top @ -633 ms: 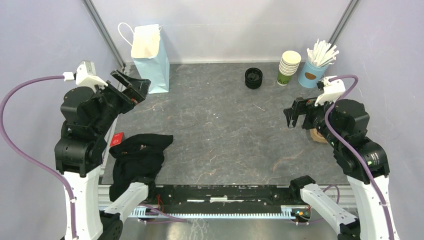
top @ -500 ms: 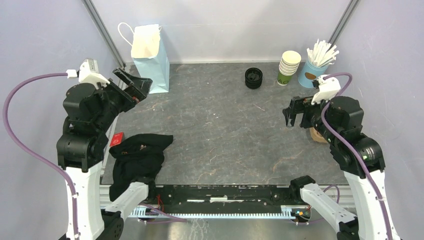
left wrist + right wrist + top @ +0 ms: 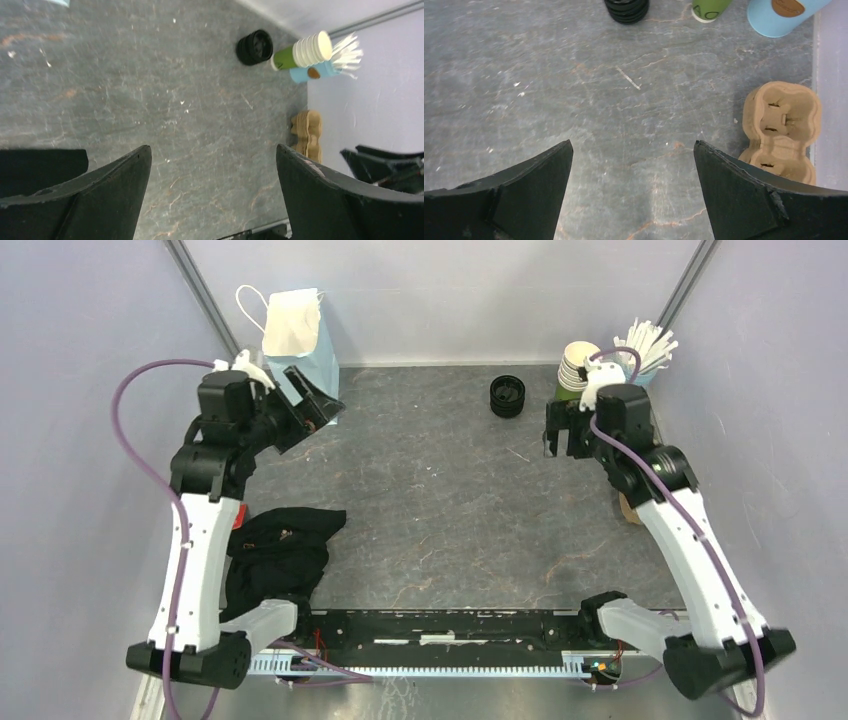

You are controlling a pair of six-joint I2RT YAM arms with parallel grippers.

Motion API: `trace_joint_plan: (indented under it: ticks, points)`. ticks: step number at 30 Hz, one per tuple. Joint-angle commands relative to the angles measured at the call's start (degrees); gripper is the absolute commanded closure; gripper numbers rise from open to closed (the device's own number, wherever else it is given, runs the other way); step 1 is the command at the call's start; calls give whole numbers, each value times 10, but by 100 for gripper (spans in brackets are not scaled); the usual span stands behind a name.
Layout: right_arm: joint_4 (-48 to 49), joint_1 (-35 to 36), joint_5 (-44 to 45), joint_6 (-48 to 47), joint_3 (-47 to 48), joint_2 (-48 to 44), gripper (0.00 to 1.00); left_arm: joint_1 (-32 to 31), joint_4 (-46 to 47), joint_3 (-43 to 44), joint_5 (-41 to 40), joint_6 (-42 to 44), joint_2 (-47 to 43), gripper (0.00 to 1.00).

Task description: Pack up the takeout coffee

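Near edge: black cloth (image 3: 280, 550). R side: cardboard carrier (image 3: 781, 130), prob staged for cups. L gripper (image 3: 312, 402) & R gripper (image 3: 562, 435) are spread wide, empty, ready to grab. Far: lid stack (image 3: 507, 396), lidless cups (image 3: 311, 49), bag (image 3: 300, 350). I see no lidded coffee anywhere.

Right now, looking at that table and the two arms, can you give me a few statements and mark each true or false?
1. The left fingers and the right fingers are spread open and hold nothing. True.
2. The stack of black lids sits inside the paper bag. False: it stands on the bare table, well apart from the bag at the far left.
3. The cardboard cup carrier lies by the table's right edge with no cup in it. True.
4. The stack of lidless cups has toppled onto its side. False: it stands upright beside the blue cup of sticks.
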Motion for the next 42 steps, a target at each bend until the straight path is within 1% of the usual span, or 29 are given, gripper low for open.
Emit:
trace_joint_plan:
  ticks: [1, 3, 7, 12, 16, 18, 21, 24, 27, 29, 33, 34, 39, 42]
  points:
    - [87, -7, 104, 33, 41, 71, 2, -3, 41, -26, 63, 26, 15, 0]
    - [104, -20, 150, 52, 65, 110, 2, -30, 46, -28, 49, 42, 23, 0]
    - [126, -70, 178, 101, 121, 185, 2, -79, 50, -8, 32, 93, 45, 0]
    - [149, -102, 196, 126, 181, 268, 5, -163, 21, 52, -67, 187, 64, 0]
    - [163, -121, 212, 142, 226, 335, 6, -207, 14, 65, -149, 223, 66, 0]
    - [175, -131, 206, 151, 246, 365, 9, -210, 14, 57, -164, 229, 67, 0]
    - [191, -141, 196, 154, 276, 410, 15, -211, 14, 53, -165, 231, 76, 0]
    - [200, -151, 184, 162, 308, 452, 20, -211, -6, 78, -183, 243, 93, 0]
    - [218, -158, 166, 174, 326, 488, 27, -211, -15, 91, -208, 250, 103, 0]
    - [233, -162, 165, 176, 333, 507, 31, -212, -15, 91, -207, 250, 112, 0]
    - [245, -164, 163, 189, 365, 549, 42, -212, -10, 97, -209, 253, 132, 0]
    - [245, -178, 162, 192, 373, 556, 44, -211, -10, 101, -210, 256, 136, 0]
    - [259, -187, 160, 205, 387, 578, 48, -211, -14, 111, -221, 261, 148, 0]
    - [260, -191, 160, 214, 387, 586, 49, -211, -16, 117, -223, 263, 155, 0]
